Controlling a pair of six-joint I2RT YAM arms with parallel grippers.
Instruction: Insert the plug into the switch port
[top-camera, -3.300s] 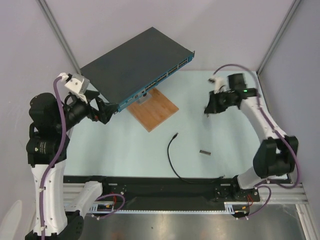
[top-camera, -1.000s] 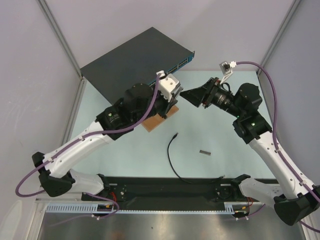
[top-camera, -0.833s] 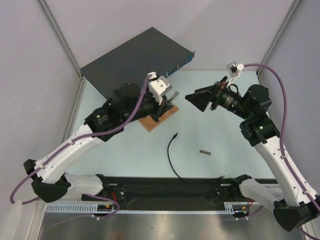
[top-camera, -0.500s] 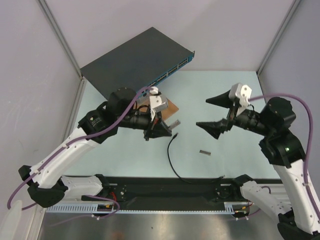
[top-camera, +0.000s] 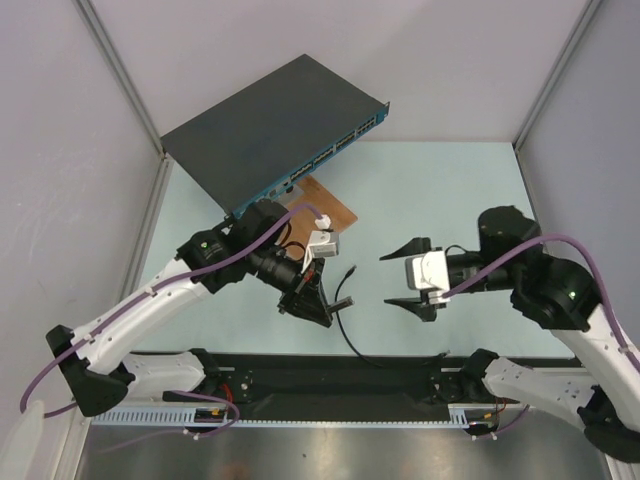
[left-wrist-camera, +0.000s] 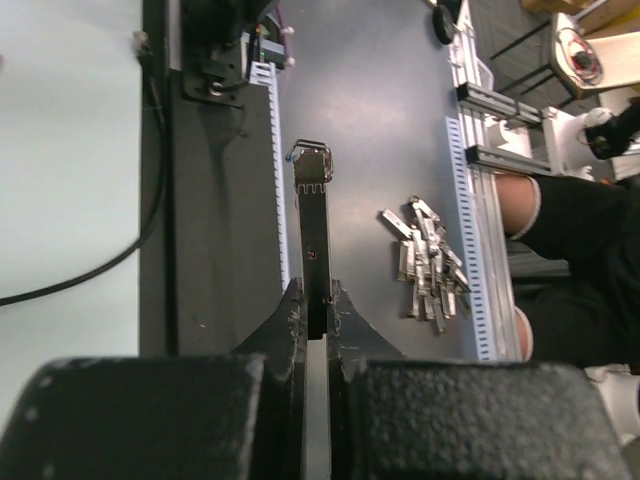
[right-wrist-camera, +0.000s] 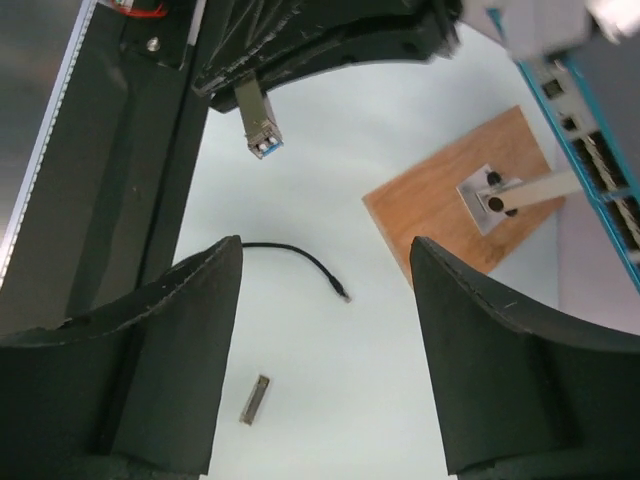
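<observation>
Matt dark-grey switch box (top-camera: 270, 110); grained brown wooden board (right-wrist-camera: 430, 212); dull grey metal piece (right-wrist-camera: 254, 398); grey metal module (left-wrist-camera: 315, 230); smooth matt black cable (right-wrist-camera: 300, 252).

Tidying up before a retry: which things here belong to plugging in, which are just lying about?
Job: plug, black cable, switch port, metal module held by left gripper.
Lying about: wooden board, grey metal piece on the table, heap of metal pieces.
</observation>
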